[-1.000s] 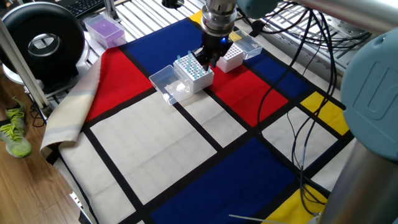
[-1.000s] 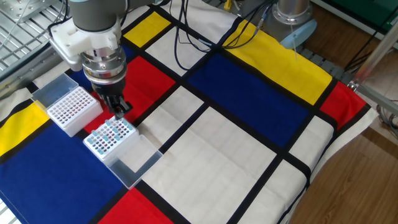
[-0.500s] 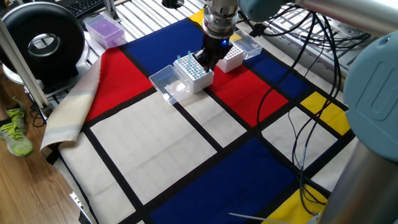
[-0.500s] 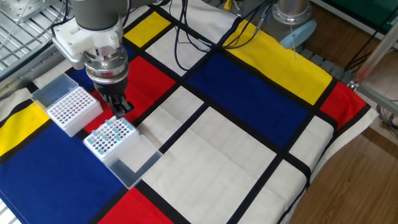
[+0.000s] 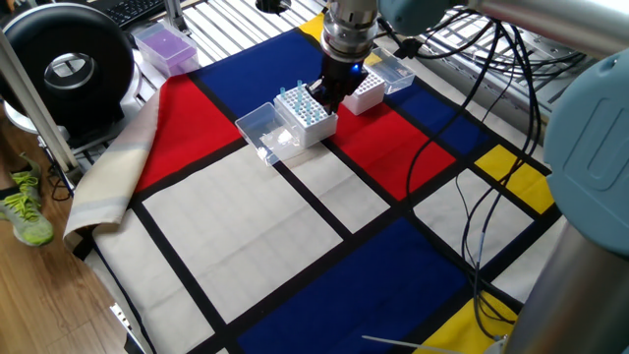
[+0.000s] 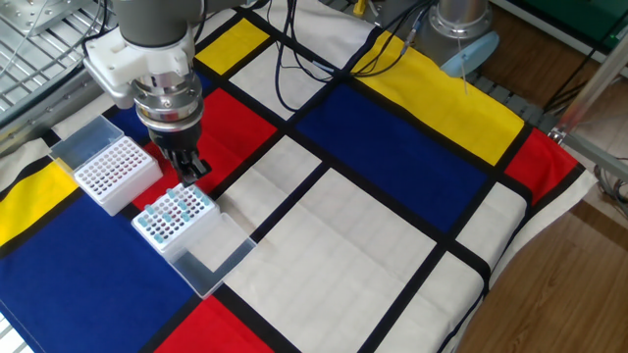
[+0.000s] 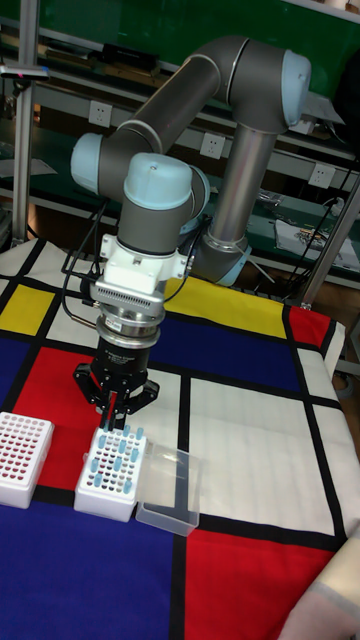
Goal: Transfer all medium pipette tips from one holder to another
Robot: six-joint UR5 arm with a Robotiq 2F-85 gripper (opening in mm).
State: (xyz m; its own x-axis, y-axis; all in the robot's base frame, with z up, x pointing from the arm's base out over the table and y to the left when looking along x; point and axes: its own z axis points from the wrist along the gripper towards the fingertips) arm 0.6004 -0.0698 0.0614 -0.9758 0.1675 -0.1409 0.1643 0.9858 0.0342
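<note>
**Two white tip boxes, gripper low over the filled one**

Two white perforated boxes sit side by side on your colour-block tablecloth [image 6: 392,245]. The white perforated box holding the pale-blue translucent plastic pipette tips [image 7: 115,462] stands on a red panel at the black line bordering the blue one; its clear hinged lid [image 7: 170,492] lies open beside it. You can count scattered tips standing upright in the holes, not a full grid; an exact count is not possible at this size.

The filled box [image 6: 173,217] sits just beside the second white perforated box [image 6: 116,173], whose holes look empty from the other fixed view. Its own clear lid [image 6: 86,140] lies open on the far side.

Your black two-finger gripper [image 7: 113,404] hangs straight down just above the back edge of the filled box. In the tall fixed view something thin and pale blue shows between the fingertips. The jaws stand close together, but you cannot tell whether they pinch a tip.

Off the cloth edge you have a purple-lidded box [image 5: 164,44] near a black round device [image 5: 67,64]. Black cables [image 5: 462,147] trail across the cloth on the arm's side.
</note>
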